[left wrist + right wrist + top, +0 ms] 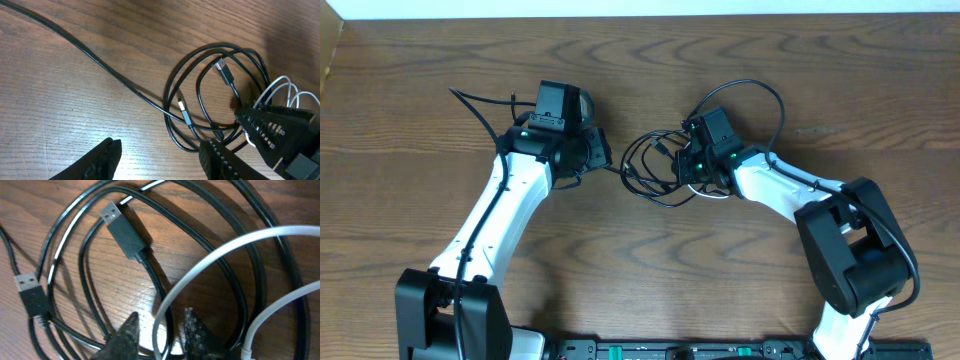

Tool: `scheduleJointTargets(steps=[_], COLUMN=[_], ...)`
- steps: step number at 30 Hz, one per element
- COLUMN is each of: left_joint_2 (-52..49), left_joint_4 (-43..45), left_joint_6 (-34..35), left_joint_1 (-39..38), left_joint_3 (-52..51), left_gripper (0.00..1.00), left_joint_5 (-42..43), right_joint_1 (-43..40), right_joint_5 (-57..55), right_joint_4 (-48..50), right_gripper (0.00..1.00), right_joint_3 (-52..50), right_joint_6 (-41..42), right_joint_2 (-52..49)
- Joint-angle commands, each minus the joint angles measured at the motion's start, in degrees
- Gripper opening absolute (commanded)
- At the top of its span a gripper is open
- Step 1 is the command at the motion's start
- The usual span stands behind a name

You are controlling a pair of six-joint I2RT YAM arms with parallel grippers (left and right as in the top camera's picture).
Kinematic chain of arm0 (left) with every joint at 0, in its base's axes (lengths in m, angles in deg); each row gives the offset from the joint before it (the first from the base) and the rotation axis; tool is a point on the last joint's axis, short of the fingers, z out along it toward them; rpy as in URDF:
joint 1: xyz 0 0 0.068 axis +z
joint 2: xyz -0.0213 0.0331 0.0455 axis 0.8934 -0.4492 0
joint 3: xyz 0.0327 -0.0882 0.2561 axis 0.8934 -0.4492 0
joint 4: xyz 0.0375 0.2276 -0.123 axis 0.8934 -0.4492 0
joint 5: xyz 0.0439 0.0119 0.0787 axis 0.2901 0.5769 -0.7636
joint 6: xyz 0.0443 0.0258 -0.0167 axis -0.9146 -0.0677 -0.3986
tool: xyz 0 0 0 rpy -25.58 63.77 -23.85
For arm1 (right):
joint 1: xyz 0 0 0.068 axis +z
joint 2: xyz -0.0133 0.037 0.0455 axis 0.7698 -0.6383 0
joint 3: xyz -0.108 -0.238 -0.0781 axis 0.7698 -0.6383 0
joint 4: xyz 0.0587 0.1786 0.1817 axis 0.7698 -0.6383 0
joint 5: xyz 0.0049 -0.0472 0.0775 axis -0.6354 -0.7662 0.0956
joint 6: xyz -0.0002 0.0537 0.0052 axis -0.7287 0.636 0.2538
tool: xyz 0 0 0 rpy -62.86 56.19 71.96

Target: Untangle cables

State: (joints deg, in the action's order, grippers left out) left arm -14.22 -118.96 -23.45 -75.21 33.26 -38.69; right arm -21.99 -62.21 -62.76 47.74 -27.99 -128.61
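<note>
The black cable lies in loose coils on the wooden table between my two grippers, both of its USB plugs showing. The white cable loops across it on the right side. My right gripper is down on the pile with its jaws narrowly apart. One white strand and one black strand run between the fingertips, and slivers of table show on either side of them. My left gripper stands open just left of the coil, nothing between its fingers.
A long black lead runs from the coil toward the upper left of the left wrist view. The right arm's thicker cable arcs behind its wrist. Bare wooden table spreads in front of the cables.
</note>
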Motion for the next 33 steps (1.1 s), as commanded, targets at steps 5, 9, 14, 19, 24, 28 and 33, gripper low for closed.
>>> scheduleJointTargets(steps=[5, 9, 14, 19, 24, 28, 33], left_joint_2=[0.37, 0.37, 0.37, 0.37, 0.37, 0.37, 0.37], left_joint_4=[-0.22, -0.26, -0.22, -0.22, -0.26, -0.26, -0.26], left_joint_6=[-0.94, -0.96, -0.96, -0.96, -0.94, -0.96, -0.94], left_joint_1=[-0.07, -0.07, -0.07, -0.07, -0.07, -0.07, -0.07], left_joint_3=[0.35, 0.35, 0.35, 0.35, 0.35, 0.35, 0.35], left_gripper=[0.56, 0.56, 0.56, 0.56, 0.56, 0.56, 0.56], left_joint_5=[-0.17, -0.17, -0.17, -0.20, -0.17, -0.20, -0.17], right_joint_1=[0.44, -1.70, -5.05, -8.59, -18.32, -28.68, -41.24], right_joint_5=[-0.85, -0.42, -0.37, 0.00, -0.98, -11.28, -18.23], right_joint_4=[2.21, 2.43, 1.05, -2.71, -4.87, -5.60, -6.97], right_gripper=[0.01, 0.01, 0.01, 0.01, 0.01, 0.01, 0.01], right_joint_3=[0.02, 0.04, 0.04, 0.04, 0.04, 0.04, 0.04], right_joint_6=[2.05, 0.50, -4.52, -8.70, -16.20, -16.20, -16.17], right_joint_2=[-1.38, 2.40, 12.66, 24.65, 38.21, 44.96, 45.35])
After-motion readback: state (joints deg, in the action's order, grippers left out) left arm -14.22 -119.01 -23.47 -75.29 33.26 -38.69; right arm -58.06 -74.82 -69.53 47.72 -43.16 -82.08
